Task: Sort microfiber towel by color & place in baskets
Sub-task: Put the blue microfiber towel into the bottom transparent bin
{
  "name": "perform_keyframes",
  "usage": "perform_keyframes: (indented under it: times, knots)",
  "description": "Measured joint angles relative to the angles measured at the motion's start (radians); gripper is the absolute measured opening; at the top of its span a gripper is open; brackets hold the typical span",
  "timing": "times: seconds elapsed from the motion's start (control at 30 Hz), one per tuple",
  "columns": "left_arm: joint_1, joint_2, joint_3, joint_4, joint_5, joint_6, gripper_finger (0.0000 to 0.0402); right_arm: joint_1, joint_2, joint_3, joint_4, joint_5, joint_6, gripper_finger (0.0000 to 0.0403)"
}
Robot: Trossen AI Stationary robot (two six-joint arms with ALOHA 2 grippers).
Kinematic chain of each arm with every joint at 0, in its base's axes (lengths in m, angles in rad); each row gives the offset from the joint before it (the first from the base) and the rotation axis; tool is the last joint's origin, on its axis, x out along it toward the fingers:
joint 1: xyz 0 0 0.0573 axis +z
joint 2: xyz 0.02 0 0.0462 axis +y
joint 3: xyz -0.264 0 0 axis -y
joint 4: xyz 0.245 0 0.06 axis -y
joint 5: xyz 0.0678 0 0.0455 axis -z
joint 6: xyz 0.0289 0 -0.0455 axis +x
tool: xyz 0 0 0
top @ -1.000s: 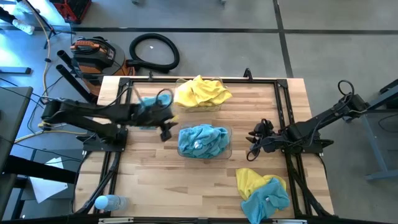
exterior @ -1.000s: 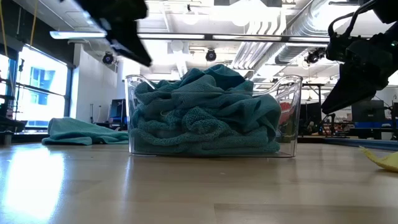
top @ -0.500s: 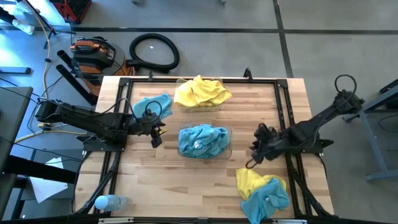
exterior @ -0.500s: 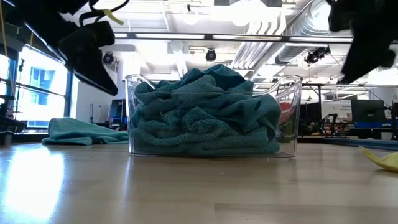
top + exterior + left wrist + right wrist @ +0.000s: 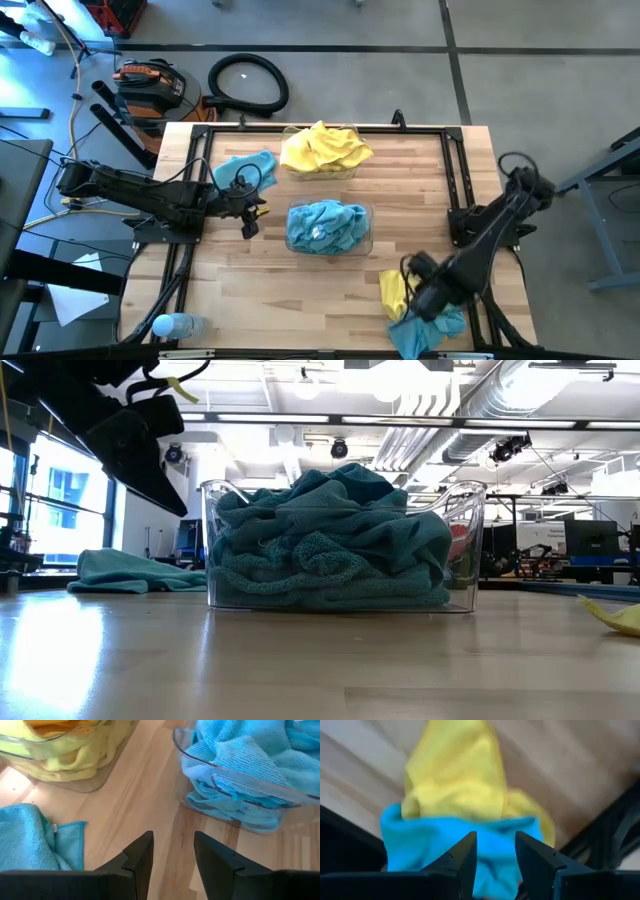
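Nearest the table's front edge in our high view, a clear plastic water bottle (image 5: 172, 325) lies at the left corner, and a loose heap of one bright yellow microfiber towel (image 5: 393, 291) and one turquoise-blue microfiber towel (image 5: 432, 328) sits at the right. The right pincer (image 5: 420, 302) hangs directly over that heap, fingers parted and holding nothing.

At mid-table stands a clear plastic rectangular basket (image 5: 366, 212) filled with crumpled turquoise-blue towels (image 5: 325, 224). Just left of it the left pincer (image 5: 250, 208) hovers above bare wood, fingers apart and empty.

Farther back, a second clear plastic basket (image 5: 340, 173) holds yellow towels (image 5: 322, 147). Beside it, on the left, a single turquoise-blue towel (image 5: 242, 167) lies on the light wooden table (image 5: 300, 290).

We can read no writing or labels on any of these things.
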Motion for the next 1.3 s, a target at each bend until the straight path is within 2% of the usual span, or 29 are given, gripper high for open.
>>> perform_keyframes:
  times: [0.13,0.3,0.53,0.63,0.73,0.8,0.9,1.03,1.3]
  knots:
    - [0.000,0.000,0.000,-0.001,0.018,0.014,0.0131,0.066,0.089,0.040,0.028,-0.057,0.083,0.0130]
    - [0.000,0.000,0.000,-0.003,0.019,0.009,0.0131,0.112,0.168,0.032,0.149,-0.070,0.131,0.0130]
    - [0.000,0.000,0.000,-0.002,0.019,0.007,0.0131,0.124,0.258,-0.026,0.196,-0.057,0.089,0.0127]
    - [0.000,0.000,0.000,-0.002,0.019,0.007,0.0131,0.118,0.270,-0.052,0.237,-0.034,0.058,0.0100]
    - [0.001,0.000,0.000,-0.001,0.019,0.007,0.0131,0.115,0.269,-0.058,0.244,-0.022,0.036,0.0036]
    - [0.001,0.000,0.000,-0.001,0.018,0.008,0.0131,0.115,0.263,-0.058,0.238,-0.010,0.026,0.0010]
    - [0.001,0.000,0.000,-0.002,0.018,0.024,0.0131,0.115,0.238,-0.050,0.211,0.028,0.039,0.0019]
    - [0.001,0.000,0.000,-0.001,0.018,0.060,0.0131,0.121,0.193,0.015,0.107,0.119,0.058,0.0004]
    - [0.001,0.000,0.000,-0.002,0.018,0.078,0.0131,0.132,0.161,0.289,-0.266,0.396,0.053,0.0003]
